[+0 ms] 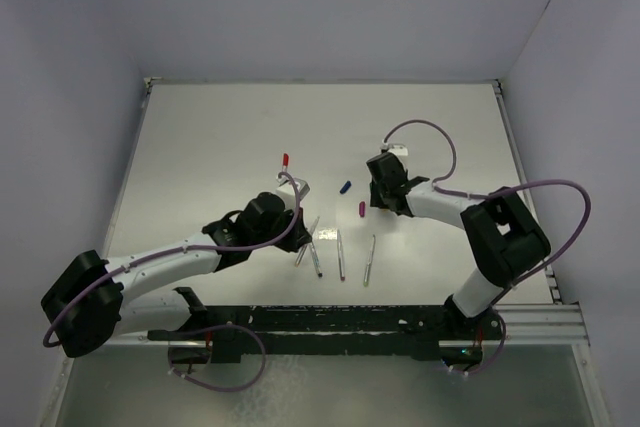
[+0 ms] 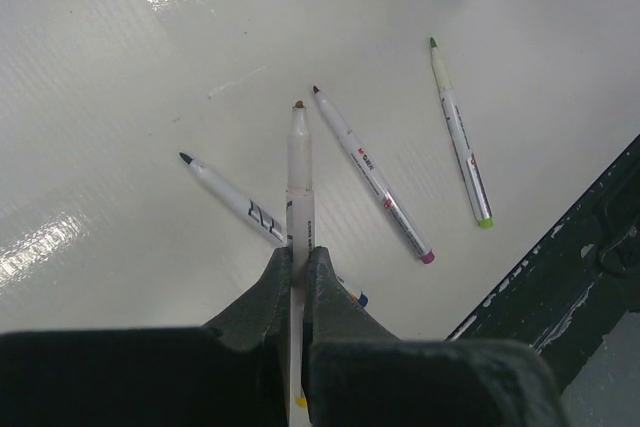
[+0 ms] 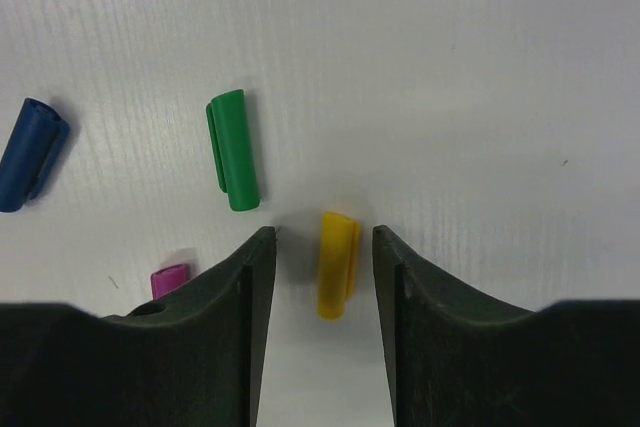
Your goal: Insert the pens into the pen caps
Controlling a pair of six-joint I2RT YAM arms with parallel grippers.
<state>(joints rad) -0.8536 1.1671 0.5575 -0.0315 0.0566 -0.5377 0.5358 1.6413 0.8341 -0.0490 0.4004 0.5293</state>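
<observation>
My left gripper (image 2: 299,252) is shut on a pale pen (image 2: 298,177) with a brownish tip and a yellow rear end, holding it above the table. Three more pens lie below it: a blue-ended one (image 2: 235,202), a purple-ended one (image 2: 370,172) and a green one (image 2: 460,137). My right gripper (image 3: 322,233) is open, its jaws either side of the yellow cap (image 3: 338,262) without touching it. The green cap (image 3: 232,150), blue cap (image 3: 32,153) and purple cap (image 3: 168,279) lie to its left. The red cap (image 1: 286,159) lies apart, beyond the left gripper (image 1: 292,200).
The black base rail (image 1: 350,322) runs along the near edge, close in front of the loose pens (image 1: 341,254). White walls enclose the table at the back and sides. The right gripper (image 1: 384,190) has a purple cable looping over it.
</observation>
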